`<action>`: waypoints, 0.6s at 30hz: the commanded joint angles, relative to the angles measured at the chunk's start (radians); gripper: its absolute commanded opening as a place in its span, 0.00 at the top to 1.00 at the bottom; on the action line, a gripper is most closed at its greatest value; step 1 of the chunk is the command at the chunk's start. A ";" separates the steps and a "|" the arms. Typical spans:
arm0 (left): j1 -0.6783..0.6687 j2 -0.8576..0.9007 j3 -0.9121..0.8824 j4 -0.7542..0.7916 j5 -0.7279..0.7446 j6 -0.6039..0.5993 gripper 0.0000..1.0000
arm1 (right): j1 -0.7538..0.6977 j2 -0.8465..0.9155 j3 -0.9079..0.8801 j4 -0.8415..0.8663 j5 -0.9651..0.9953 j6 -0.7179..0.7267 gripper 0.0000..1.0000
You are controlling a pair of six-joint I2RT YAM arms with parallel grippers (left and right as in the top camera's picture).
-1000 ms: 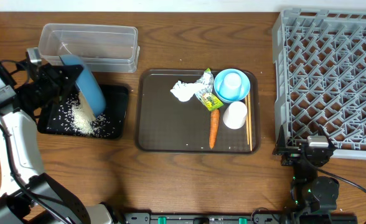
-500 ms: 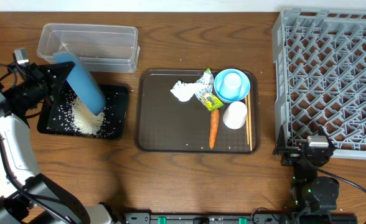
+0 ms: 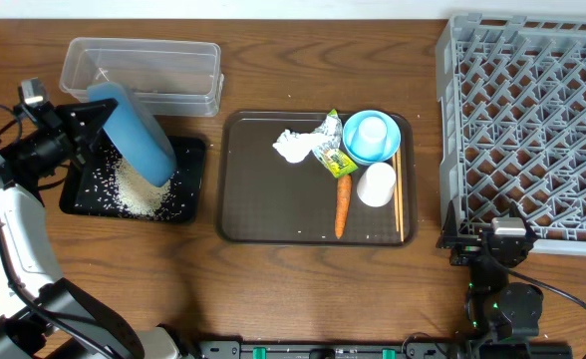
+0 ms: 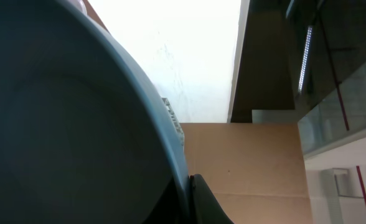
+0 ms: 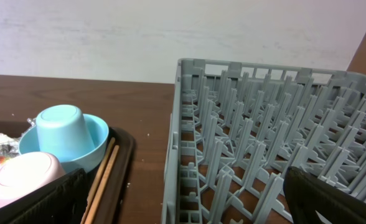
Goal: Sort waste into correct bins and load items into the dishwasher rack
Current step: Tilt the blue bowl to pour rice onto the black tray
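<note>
My left gripper [image 3: 78, 127] is shut on the rim of the dark blue plate [image 3: 134, 133] and holds it steeply tilted over the black tray [image 3: 191, 152], where loose white rice [image 3: 139, 189] lies in a pile. In the left wrist view the plate [image 4: 65, 124] fills the left side, pinched by my fingers [image 4: 186, 199]. The tissue [image 3: 293, 147], wrapper [image 3: 330, 146], carrot [image 3: 342, 204], blue bowl [image 3: 354, 146], white cup [image 3: 377, 183] and chopsticks [image 3: 399, 194] lie on the brown serving tray [image 3: 258, 204]. My right gripper [image 3: 492, 244] is open and empty beside the grey rack [image 3: 532, 130].
The clear tub [image 3: 144, 65] stands just behind the black tray. A small light blue cup [image 3: 373, 131] sits upturned in the bowl. The right wrist view shows the bowl [image 5: 93, 140], white cup [image 5: 24, 177], chopsticks [image 5: 102, 180] and the rack's far left corner.
My left arm has drawn back to the left and the plate has risen slightly and leans more to the right over the black tray. The right arm has not moved.
</note>
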 commanded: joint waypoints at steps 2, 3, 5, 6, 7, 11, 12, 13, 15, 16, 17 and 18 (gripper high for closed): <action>0.016 -0.015 0.018 -0.009 -0.008 0.040 0.94 | -0.005 -0.005 -0.002 -0.003 0.003 0.010 0.01; 0.019 -0.016 0.018 -0.026 -0.006 0.008 0.94 | -0.005 -0.005 -0.002 -0.003 0.003 0.010 0.01; 0.019 -0.016 0.018 -0.014 0.001 0.049 0.94 | -0.005 -0.005 -0.002 -0.003 0.003 0.010 0.01; 0.019 -0.016 0.018 -0.018 0.002 0.068 0.94 | -0.005 -0.005 -0.002 -0.003 0.003 0.010 0.01; 0.019 -0.016 0.018 -0.031 0.028 0.069 0.94 | -0.005 -0.005 -0.002 -0.003 0.003 0.010 0.01; 0.016 -0.028 0.018 -0.002 0.085 0.192 0.94 | -0.005 -0.005 -0.002 -0.003 0.003 0.010 0.01; 0.022 -0.029 0.018 -0.039 0.042 0.150 0.94 | -0.005 -0.005 -0.002 -0.003 0.003 0.010 0.01; 0.023 -0.029 0.018 -0.061 0.034 0.121 0.94 | -0.005 -0.005 -0.002 -0.003 0.003 0.010 0.01; 0.021 -0.032 0.018 -0.072 0.054 0.131 0.94 | -0.005 -0.005 -0.002 -0.003 0.003 0.010 0.01; 0.019 -0.038 0.018 -0.074 0.053 0.173 0.94 | -0.005 -0.005 -0.002 -0.003 0.003 0.010 0.01; 0.018 -0.045 0.018 -0.082 0.053 0.190 0.94 | -0.005 -0.005 -0.002 -0.003 0.003 0.010 0.01; 0.016 -0.055 0.018 -0.089 0.053 0.192 0.94 | -0.005 -0.005 -0.002 -0.003 0.003 0.010 0.01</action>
